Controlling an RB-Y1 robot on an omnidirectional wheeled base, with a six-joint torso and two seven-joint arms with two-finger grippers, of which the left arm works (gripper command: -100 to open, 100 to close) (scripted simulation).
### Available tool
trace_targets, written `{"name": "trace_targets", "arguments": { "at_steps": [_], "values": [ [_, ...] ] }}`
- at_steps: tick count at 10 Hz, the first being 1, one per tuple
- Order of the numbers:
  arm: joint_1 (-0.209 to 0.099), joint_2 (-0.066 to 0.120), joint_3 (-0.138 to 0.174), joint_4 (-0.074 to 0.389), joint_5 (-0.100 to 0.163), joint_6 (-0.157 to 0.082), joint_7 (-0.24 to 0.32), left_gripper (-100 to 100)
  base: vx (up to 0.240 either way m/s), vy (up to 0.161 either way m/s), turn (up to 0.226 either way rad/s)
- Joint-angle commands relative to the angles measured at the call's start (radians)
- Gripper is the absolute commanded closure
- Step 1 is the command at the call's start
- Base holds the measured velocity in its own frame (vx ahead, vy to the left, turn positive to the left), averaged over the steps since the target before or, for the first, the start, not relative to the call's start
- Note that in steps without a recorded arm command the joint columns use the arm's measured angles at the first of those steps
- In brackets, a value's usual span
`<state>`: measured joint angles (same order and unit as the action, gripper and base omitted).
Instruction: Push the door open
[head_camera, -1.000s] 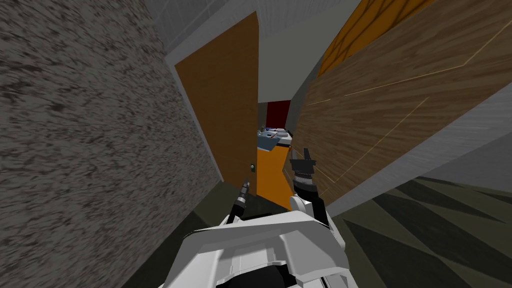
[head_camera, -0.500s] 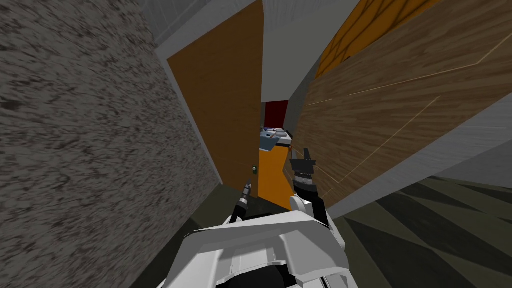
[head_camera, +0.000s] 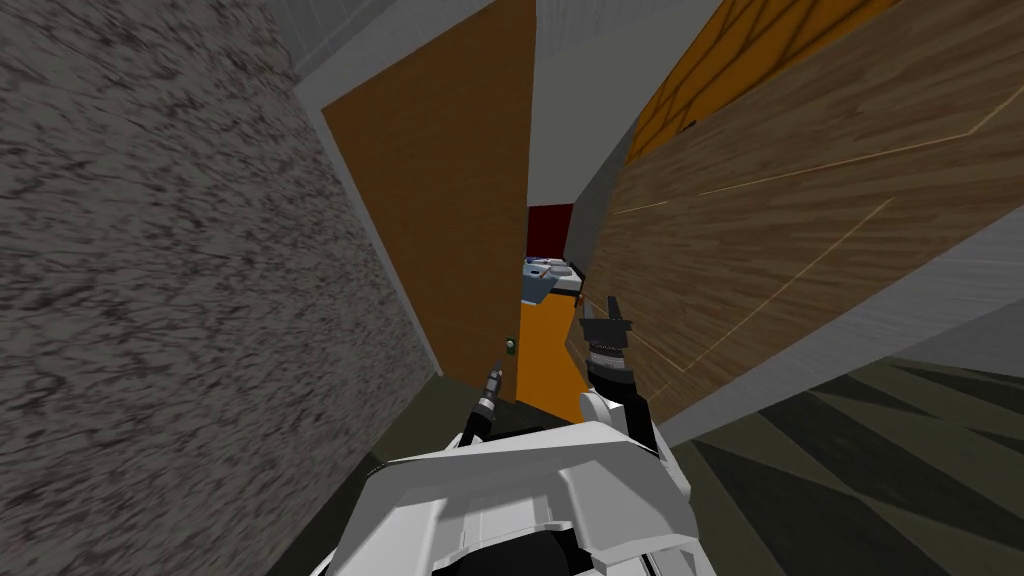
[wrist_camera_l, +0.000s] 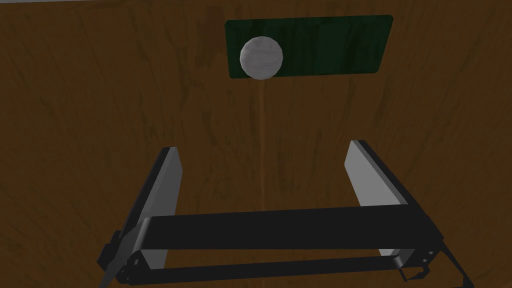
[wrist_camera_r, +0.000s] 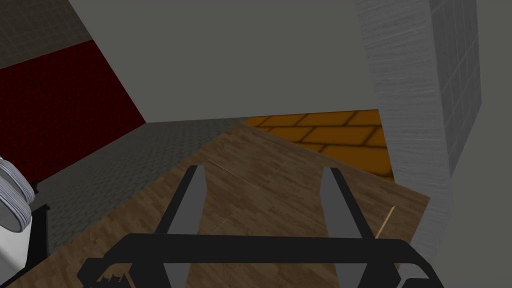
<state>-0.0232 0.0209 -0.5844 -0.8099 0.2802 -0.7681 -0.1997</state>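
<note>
Left wrist view: the left claw (wrist_camera_l: 264, 150) is spread and empty, facing the ajar brown wood-grain door (wrist_camera_l: 100, 100), its round grey knob (wrist_camera_l: 261, 57) just past the claw (on a dark green plate (wrist_camera_l: 340, 47)). The right claw (wrist_camera_r: 262, 172) is likewise spread, holding nothing.

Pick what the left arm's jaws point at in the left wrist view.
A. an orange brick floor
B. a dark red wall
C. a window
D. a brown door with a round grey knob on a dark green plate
D: in the left wrist view the left jaws stand open before the brown door, with its round grey knob set on a dark green plate beyond them.
</note>
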Motion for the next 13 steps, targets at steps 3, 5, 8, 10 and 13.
{"name": "trace_targets", "arguments": {
  "at_steps": [3,5,8,10,13],
  "values": [
    [-0.008,0.012,0.010,0.017,0.000,-0.009,0.006,-100,0.188,-0.076,-0.029],
    [-0.011,0.001,0.016,0.024,-0.001,-0.012,0.009,-100,0.220,-0.072,-0.024],
    [-0.011,-0.007,0.017,0.027,-0.001,-0.014,0.009,100,0.087,-0.030,-0.008],
    [-0.011,-0.007,0.017,0.027,-0.001,-0.014,0.009,100,-0.026,0.011,-0.006],
    [-0.011,-0.007,0.017,0.027,-0.001,-0.014,0.009,100,-0.003,0.002,-0.002]
  ]
}}
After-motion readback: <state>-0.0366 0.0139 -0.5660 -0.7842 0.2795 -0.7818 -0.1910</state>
